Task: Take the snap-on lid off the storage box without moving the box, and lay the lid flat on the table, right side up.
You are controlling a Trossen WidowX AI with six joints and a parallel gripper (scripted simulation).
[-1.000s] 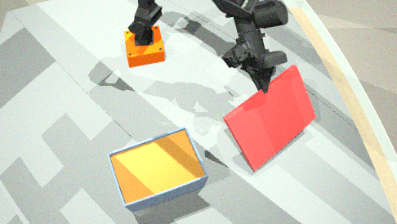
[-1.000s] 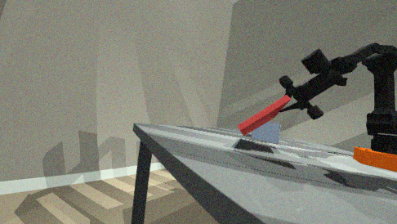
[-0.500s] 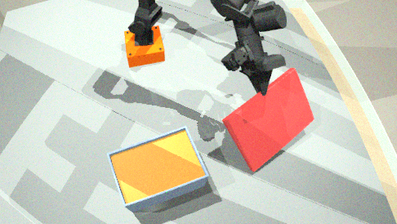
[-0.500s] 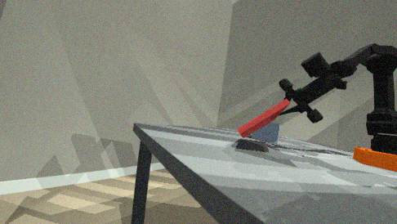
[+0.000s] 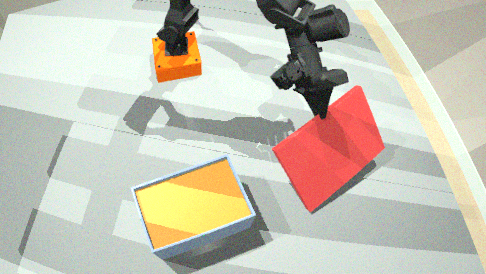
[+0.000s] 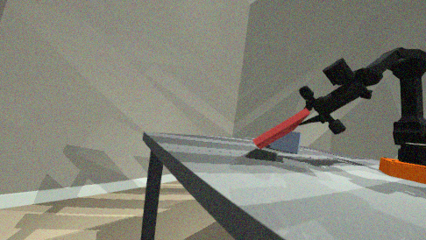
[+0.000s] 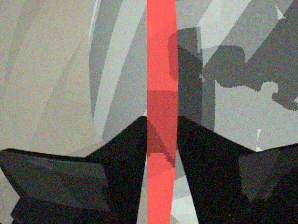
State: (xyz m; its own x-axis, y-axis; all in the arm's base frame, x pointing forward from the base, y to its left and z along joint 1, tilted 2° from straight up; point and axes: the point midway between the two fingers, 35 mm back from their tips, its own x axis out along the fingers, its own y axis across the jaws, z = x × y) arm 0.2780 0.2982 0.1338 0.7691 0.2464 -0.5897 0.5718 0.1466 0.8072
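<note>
We see the grey table (image 5: pixel 75 60) carrying everything, one dark leg (image 6: pixel 151 197) visible in the exterior view, beige floor (image 6: pixel 53 219) below

The arm (image 5: pixel 300 35) reaches from its orange base plate (image 5: pixel 192 67) at the far side of the table out toward the right edge

Storage box (image 5: pixel 194 209): pale blue walls, open top, yellow-orange interior showing, sits flat near the front of the table in the top view, well apart from the arm's base. In the exterior view we only get a blue corner of it (image 6: pixel 287 144) behind the lid

Red lid (image 5: pixel 330 147): off the box, to the right of it and apart from it. It's tilted, not flat: the exterior view shows it sloping down from the gripper, low end (image 6: pixel 263 140) close above the table with a dark shadow right under it. We can't tell if that low edge touches the surface

Gripper (image 5: pixel 322 111): jaws clenched on the lid's upper edge. The wrist view shows the lid edge-on as a red strip (image 7: pixel 160 63) running between the two dark fingers, pinched from both sides
</note>
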